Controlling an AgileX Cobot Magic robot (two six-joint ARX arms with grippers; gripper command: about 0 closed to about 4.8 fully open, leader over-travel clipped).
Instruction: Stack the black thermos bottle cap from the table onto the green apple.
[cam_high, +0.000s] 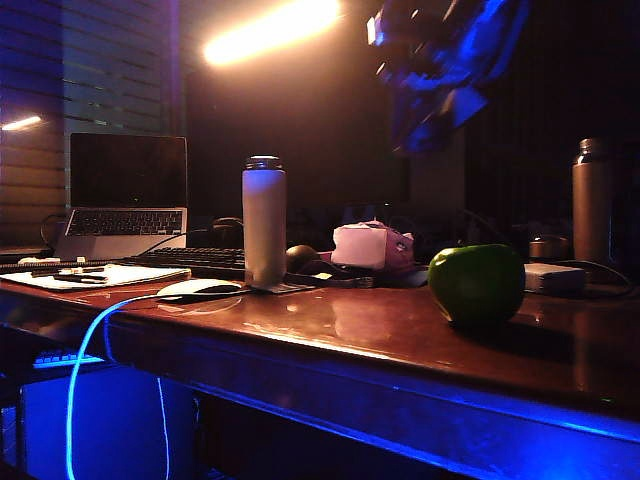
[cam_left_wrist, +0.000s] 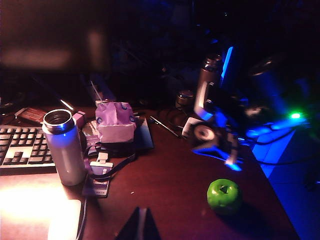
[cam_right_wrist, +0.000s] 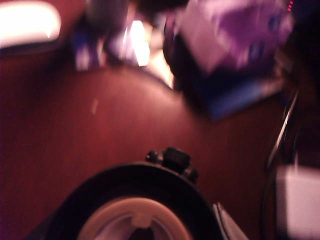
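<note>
The green apple sits on the reddish-brown bench close to its blue-lit front edge, toward the right end, with bare wood all round it. In the left wrist view the apple shows its stem dimple upward and stands alone.

The right gripper is a blurred blue shape high above the bench, over the back of the surface and behind the apple. In the left wrist view the same right gripper hangs in the air behind the apple, its fingers about a round, pale-centred object. The right wrist view shows the black thermos bottle cap filling the space between the fingers, its pale inner rim facing the camera, so the fingers are gripping the cap, clear of the bench.

The left gripper shows only as a dark wedge above the front part of the bench, its fingers pressed together with nothing between them.

A tall white thermos, open at the top, stands farther left, with a white mouse beside it near the front edge. Behind lie a keyboard, a laptop and a pale crumpled bag. A tall dark bottle stands at the back right.
</note>
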